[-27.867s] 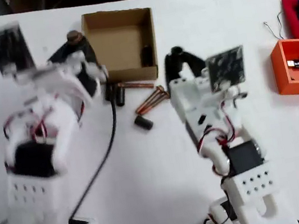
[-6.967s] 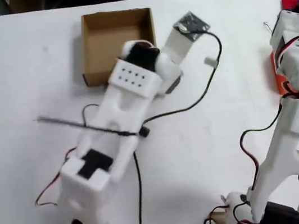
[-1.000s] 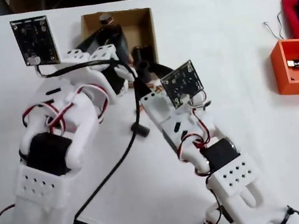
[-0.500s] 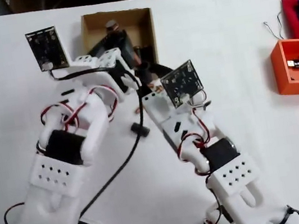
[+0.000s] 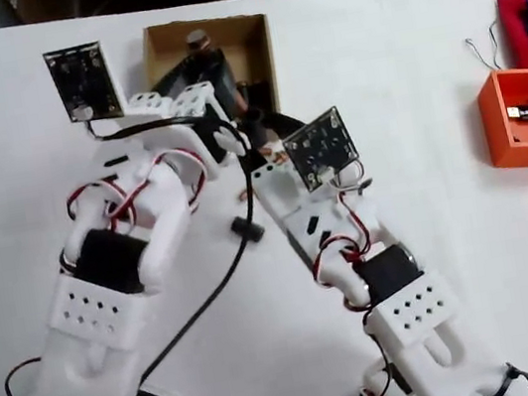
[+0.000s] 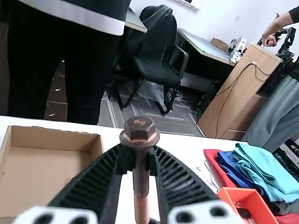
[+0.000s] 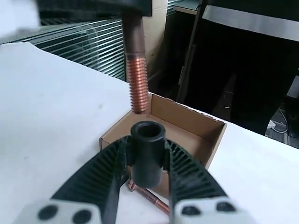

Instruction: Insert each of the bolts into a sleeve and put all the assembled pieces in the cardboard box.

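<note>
Hovering by the cardboard box (image 5: 246,22), upper centre of the high view: left gripper (image 6: 138,153) clamped on bolt (image 6: 139,134), tip just above sleeve (image 7: 147,135) pinched upright in right gripper (image 7: 147,150). Centre tip over bore, then lower straight.

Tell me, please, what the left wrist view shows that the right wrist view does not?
The left wrist view adds the bolt's hexagonal head, clamped in the left pincer, plus an orange bin and folded cloths on the table. The right wrist view adds the black sleeve upright in the right pincer, with the threaded end hanging above its opening, and a spare bolt on the table. Both share the bolt's shank and the cardboard box.
</note>
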`<action>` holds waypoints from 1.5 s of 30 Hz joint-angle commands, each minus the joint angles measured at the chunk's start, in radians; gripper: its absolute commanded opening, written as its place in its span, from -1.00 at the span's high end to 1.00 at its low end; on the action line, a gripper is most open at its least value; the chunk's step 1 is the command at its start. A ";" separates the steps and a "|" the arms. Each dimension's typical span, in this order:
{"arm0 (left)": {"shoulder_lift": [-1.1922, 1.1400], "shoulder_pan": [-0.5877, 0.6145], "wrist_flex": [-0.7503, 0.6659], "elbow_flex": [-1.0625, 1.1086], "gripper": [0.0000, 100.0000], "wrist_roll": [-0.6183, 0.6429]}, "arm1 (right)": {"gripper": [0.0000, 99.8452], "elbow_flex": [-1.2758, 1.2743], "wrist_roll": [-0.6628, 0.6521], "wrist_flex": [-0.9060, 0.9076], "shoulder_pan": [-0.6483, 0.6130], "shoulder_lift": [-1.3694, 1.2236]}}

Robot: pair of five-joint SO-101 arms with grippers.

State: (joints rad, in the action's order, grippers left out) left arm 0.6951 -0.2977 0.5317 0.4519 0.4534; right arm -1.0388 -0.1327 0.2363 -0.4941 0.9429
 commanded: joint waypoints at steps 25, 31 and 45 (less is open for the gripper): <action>0.005 -0.052 0.014 0.054 0.95 -0.160 | 0.95 0.014 -0.006 -0.025 -0.008 0.010; 0.005 -0.054 0.005 0.042 0.95 -0.157 | 0.95 0.014 -0.006 -0.025 -0.008 0.010; 0.003 -0.054 0.005 -0.007 0.95 -0.084 | 0.95 0.014 -0.005 -0.025 -0.010 0.010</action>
State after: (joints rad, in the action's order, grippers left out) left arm 0.6966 -0.3422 0.5424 0.4887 0.3307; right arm -1.0434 -0.1358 0.2378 -0.4956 0.9398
